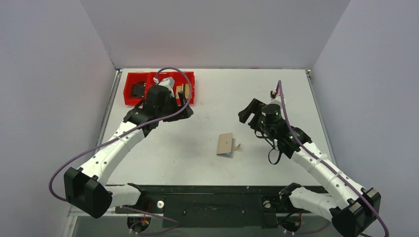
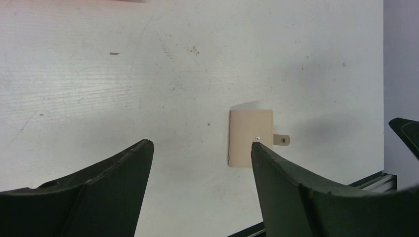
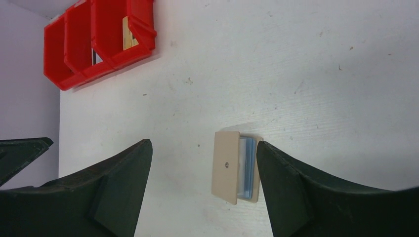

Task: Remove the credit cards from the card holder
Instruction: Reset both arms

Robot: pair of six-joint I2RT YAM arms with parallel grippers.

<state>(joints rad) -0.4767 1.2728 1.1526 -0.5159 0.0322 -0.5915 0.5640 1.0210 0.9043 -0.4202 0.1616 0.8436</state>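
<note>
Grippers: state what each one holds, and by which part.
Nothing is held. The left gripper and right gripper both stand open, and the card holder lies free on the table.

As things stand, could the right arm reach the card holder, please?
Probably yes: the holder lies in the open on the table, just ahead of the open right hand, and nothing stands between them.

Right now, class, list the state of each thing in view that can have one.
Left gripper: open, empty.
Right gripper: open, empty.
Holder: lying flat on the table, open along one side.
Cards: inside the holder, blue edge showing.
Tray: on the table, a tan item in one compartment.
</note>
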